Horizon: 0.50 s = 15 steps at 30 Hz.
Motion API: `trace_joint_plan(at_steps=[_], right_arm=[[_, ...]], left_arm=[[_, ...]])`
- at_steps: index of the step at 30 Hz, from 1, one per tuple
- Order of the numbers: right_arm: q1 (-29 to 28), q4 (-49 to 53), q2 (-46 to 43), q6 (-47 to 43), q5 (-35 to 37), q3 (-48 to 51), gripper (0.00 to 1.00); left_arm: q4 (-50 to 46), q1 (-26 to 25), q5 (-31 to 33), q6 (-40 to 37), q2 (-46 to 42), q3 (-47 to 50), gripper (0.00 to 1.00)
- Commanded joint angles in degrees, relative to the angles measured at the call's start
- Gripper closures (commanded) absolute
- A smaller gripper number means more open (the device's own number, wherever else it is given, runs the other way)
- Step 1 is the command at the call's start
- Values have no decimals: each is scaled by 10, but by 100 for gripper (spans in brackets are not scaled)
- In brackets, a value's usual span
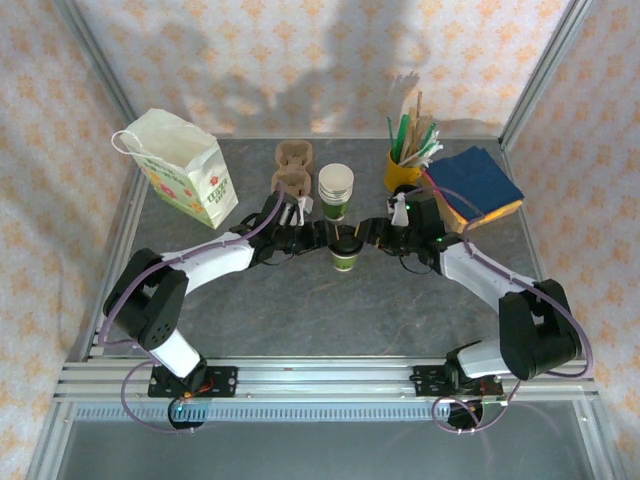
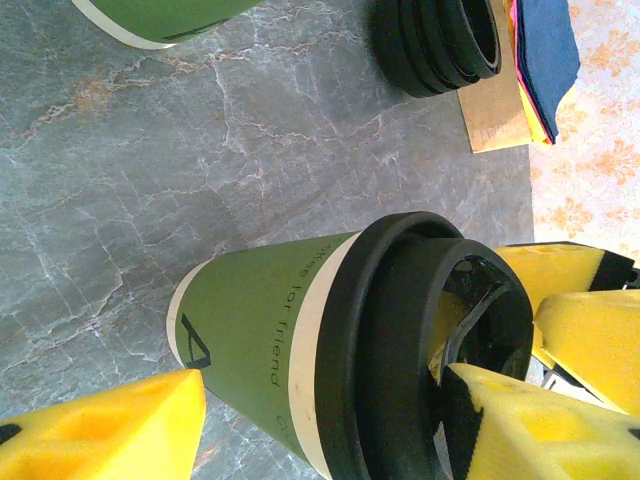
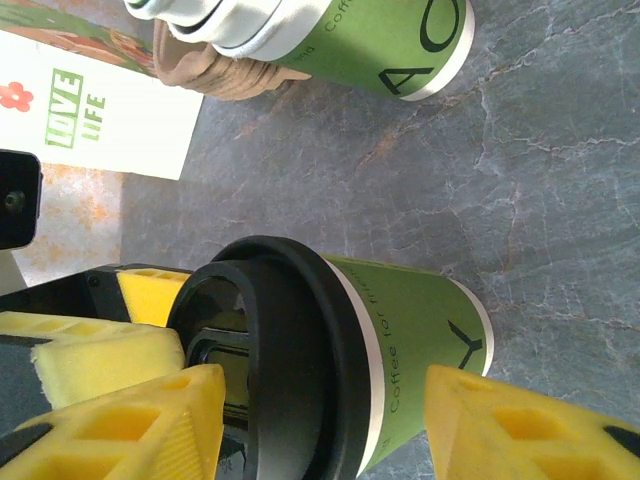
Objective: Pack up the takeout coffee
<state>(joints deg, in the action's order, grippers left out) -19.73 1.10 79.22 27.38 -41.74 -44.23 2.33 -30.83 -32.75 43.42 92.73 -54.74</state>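
The takeout coffee (image 1: 347,251) is a small paper cup with a green body, white rim band and black lid, standing upright mid-table. My left gripper (image 1: 322,238) reaches it from the left and my right gripper (image 1: 375,232) from the right. In the left wrist view the coffee (image 2: 260,350) lies between my left gripper's (image 2: 325,400) yellow fingers (image 2: 100,430): one is beside the base, the other over the lid. The right wrist view has the same layout, with the coffee (image 3: 420,340) inside my right gripper (image 3: 325,390). Both grippers are open.
A stack of lidless cups (image 1: 336,190) and a brown cup carrier (image 1: 294,168) stand just behind. A paper bag (image 1: 185,180) is at the back left. A yellow mug of stirrers (image 1: 405,165) and napkins (image 1: 475,185) are at the back right. Black lids (image 2: 440,45) sit beside the napkins.
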Motion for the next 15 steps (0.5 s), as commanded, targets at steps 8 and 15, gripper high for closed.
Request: trace_joint_plan(at_steps=[8, 15], right_arm=[[-4, -2, 2, -2, 13, 9, 46], [-4, 5, 8, -4, 19, 16, 46]], left_arm=[[-36, -4, 9, -11, 5, -10, 35], [-39, -4, 15, -11, 10, -6, 35]])
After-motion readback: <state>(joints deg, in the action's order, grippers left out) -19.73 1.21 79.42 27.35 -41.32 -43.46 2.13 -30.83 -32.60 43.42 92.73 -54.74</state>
